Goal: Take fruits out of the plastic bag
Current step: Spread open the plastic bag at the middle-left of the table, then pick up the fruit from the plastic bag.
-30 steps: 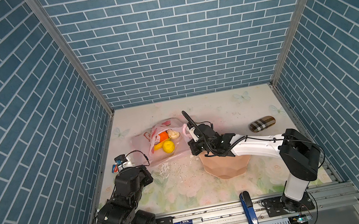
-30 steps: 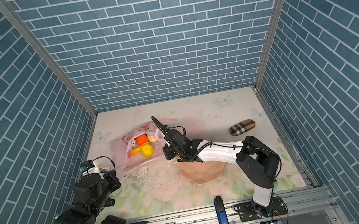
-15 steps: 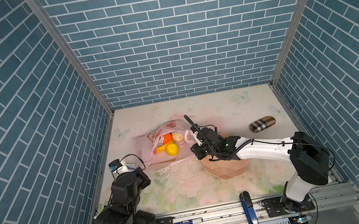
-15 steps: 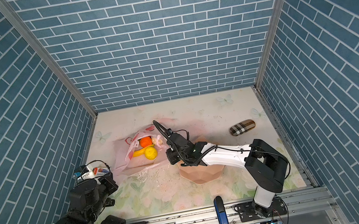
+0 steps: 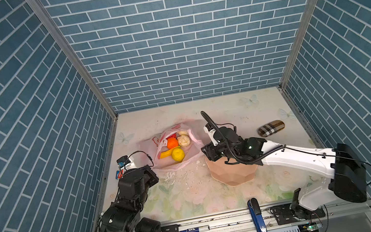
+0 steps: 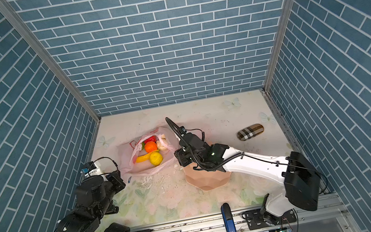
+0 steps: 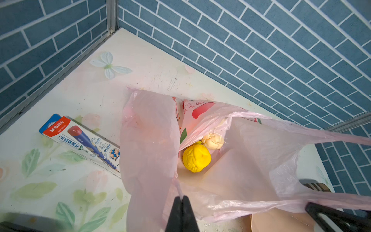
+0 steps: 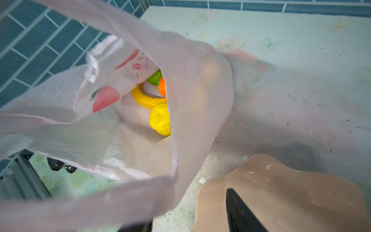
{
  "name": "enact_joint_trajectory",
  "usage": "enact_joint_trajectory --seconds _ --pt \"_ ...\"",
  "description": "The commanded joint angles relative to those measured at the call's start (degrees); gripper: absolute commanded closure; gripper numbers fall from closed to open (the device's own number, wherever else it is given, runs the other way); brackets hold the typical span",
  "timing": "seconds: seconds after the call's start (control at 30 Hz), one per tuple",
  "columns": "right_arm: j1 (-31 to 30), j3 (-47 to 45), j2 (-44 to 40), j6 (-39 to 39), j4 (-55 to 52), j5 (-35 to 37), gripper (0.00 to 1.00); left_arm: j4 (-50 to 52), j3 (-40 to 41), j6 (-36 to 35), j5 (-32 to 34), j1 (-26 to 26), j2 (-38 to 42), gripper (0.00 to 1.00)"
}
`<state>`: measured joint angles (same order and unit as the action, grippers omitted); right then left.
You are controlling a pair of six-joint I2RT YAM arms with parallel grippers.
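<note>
- A blue, red and white pencil box lay flat on the flowered bench near the left wall. It sat just beside the bag, with one end hidden under the bag's film.
- The left pincer was clenched. Its two dark fingers were pressed together on a thin fold of the plastic bag's near rim, which was held raised off the bench.
- The plastic bag, pale pink with red printing, rested on the bench left of centre, between the two arms. Its mouth was spread wide and faced upward.
- All the fruits seen lay inside the bag:
  - The lemon was nearest the mouth, touching the banana.
  - The orange lay behind them, beside two cream-white lumpy fruits.
  - A red fruit sat deepest in the bag.
  - A green fruit showed beside the orange in the right wrist view.
- The right pincer was released, its fingers standing well apart, one dark finger over the bowl. A blurred handle strip of the bag ran close by, and whether it touched the other finger could not be told.
- A peach-coloured petal-edged bowl stood just right of the bag, partly under the right arm.
- A plaid case lay well apart, near the right wall.
</note>
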<state>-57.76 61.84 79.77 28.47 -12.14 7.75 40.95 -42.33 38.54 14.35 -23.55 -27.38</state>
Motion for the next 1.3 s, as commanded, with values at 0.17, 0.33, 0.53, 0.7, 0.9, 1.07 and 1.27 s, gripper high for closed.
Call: enact_joint_trajectory --seconds 0.17,0.33,0.53,0.7,0.9,1.07,1.27 --pt "-0.1 2.7 -10.8 -6.0 -12.4 7.8 0.41 -2.9 -2.4 -2.4 -0.3 0.1 -0.8 1.0" --pt "-0.1 17.1 -3.8 -11.1 -16.1 4.6 0.46 -2.6 -2.4 -2.3 -0.3 0.1 -0.5 1.0" --pt "-1.0 34.0 11.4 -11.8 -15.0 -6.9 0.54 -2.7 -1.6 -2.1 -0.6 0.0 -0.6 1.0" --pt "-2.9 45.8 24.9 -12.5 -18.0 -10.5 0.61 -2.6 -1.6 -1.7 -0.5 0.0 -0.8 1.0" --pt "-3.0 46.8 32.5 -9.3 -17.7 -15.7 0.68 -1.0 -2.0 -2.0 0.8 0.1 -0.5 1.0" --pt "-3.0 46.5 35.7 -9.3 -19.0 -15.8 0.69 -1.9 -1.0 -1.6 -0.1 0.1 -1.3 1.0" --pt "-2.9 47.4 38.5 -9.7 -19.9 -16.0 0.7 -2.4 0.3 -1.0 -0.6 0.0 -1.5 1.0"
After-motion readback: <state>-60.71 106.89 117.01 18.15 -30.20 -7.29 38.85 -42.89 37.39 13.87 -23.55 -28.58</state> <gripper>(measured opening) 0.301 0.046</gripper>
